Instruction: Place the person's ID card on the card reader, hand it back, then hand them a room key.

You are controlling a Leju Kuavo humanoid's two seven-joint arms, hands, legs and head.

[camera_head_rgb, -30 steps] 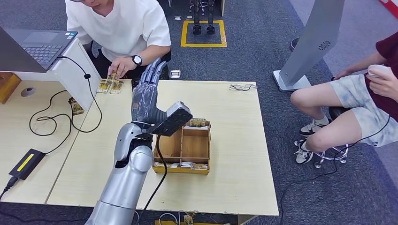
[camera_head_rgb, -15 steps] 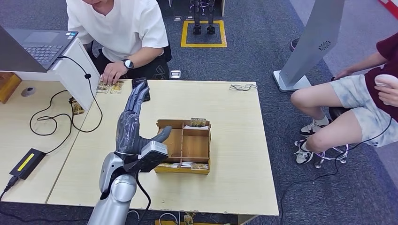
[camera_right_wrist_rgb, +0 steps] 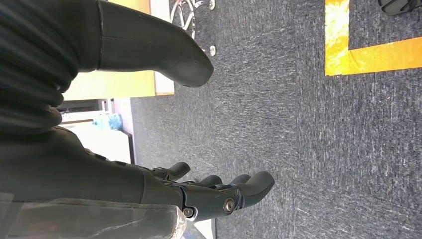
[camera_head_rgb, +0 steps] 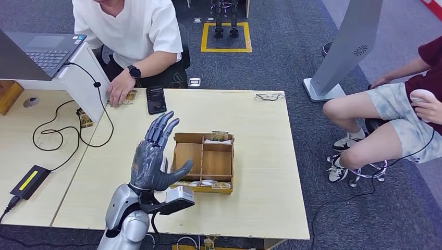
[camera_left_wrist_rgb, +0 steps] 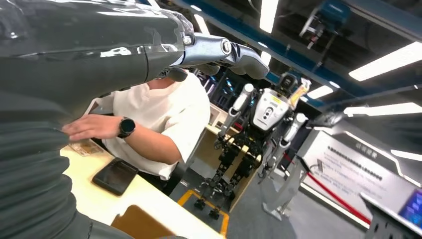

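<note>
My left hand [camera_head_rgb: 155, 156] is raised above the table just left of the wooden box [camera_head_rgb: 225, 162], fingers spread and holding nothing. That box has compartments, and cards stick up at its far and near walls. A black flat device [camera_head_rgb: 156, 99] lies near the table's far edge. Beside it the person's hand [camera_head_rgb: 120, 89] rests on small yellowish cards [camera_head_rgb: 129, 97]. The left wrist view shows my left hand [camera_left_wrist_rgb: 99, 50] above that person's hand [camera_left_wrist_rgb: 89, 130], the cards [camera_left_wrist_rgb: 87, 147] and the black device [camera_left_wrist_rgb: 115, 175]. My right hand [camera_right_wrist_rgb: 124, 184] hangs over grey carpet, fingers apart, with nothing in it.
A laptop [camera_head_rgb: 41, 49] sits on a white stand at the far left, with black cables [camera_head_rgb: 57, 130] and a power brick [camera_head_rgb: 30, 181] on the adjoining table. A pair of glasses [camera_head_rgb: 269, 96] lies at the far edge. A second person [camera_head_rgb: 401, 114] sits right of the table beside a grey kiosk base [camera_head_rgb: 323, 88].
My left hand has pulled back from the table's far edge toward me and sunk lower, uncovering the black device. The person's hand has slid left along the cards.
</note>
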